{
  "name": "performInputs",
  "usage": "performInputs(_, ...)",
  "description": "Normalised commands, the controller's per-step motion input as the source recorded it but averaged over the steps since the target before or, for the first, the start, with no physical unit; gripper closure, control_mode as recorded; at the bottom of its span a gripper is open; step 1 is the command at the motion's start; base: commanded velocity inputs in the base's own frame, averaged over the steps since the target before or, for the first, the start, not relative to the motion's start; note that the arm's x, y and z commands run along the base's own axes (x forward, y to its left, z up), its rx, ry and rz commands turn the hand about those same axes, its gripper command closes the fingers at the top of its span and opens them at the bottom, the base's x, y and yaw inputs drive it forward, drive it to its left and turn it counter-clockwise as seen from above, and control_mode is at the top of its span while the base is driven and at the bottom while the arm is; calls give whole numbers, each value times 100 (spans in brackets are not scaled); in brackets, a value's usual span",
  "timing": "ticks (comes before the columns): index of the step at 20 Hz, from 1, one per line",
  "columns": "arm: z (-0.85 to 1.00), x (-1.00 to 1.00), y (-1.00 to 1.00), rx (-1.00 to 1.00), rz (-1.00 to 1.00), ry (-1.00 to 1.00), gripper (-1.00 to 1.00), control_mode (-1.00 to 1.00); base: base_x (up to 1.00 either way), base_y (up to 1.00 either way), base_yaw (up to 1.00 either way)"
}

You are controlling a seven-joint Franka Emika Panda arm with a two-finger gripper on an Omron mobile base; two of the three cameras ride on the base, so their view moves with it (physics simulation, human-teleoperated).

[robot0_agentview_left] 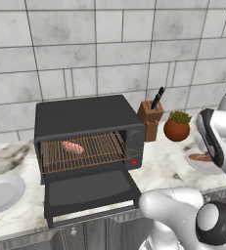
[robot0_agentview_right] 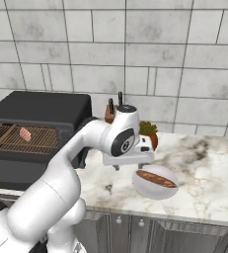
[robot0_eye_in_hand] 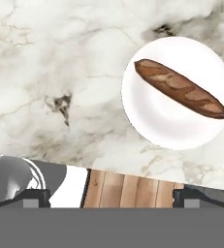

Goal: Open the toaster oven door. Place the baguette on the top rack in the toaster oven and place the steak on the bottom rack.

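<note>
Baguette lies on a white plate on the marble counter, below the gripper and off to one side of the line between the fingertips rather than between them. The jaws stand spread wide with nothing in them; both dark tips show far apart at the foot of the hand view. In the right base view the gripper hangs above the counter just beside the plate, apart from the loaf.

Risks from here, as I judge them: a straight descent would bring the fingers down on bare counter or on the plate's rim, since the loaf is off-centre from the jaws. A tip striking the rim could tilt the shallow plate and roll the bread away. Closing near a tapered end rather than the thick middle could let it pivot or slip out.

The loaf's long axis runs diagonally in the hand view, one pointed end toward the upper left of the plate, the other toward the lower right. That is oblique to the jaws' closing line, so the wrist probably needs turning to grip across the narrow width.

The toaster oven is well apart from the jaws; the toaster oven door is down, and the steak rests on a wire rack inside.
</note>
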Motion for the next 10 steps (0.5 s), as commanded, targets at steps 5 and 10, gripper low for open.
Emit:
performInputs(5,-27,38,-15,-2,0,-4,-100,-100,0,0,0)
performInputs(10,-35,30,-13,-3,0,-10,-100,-100,0,0,0)
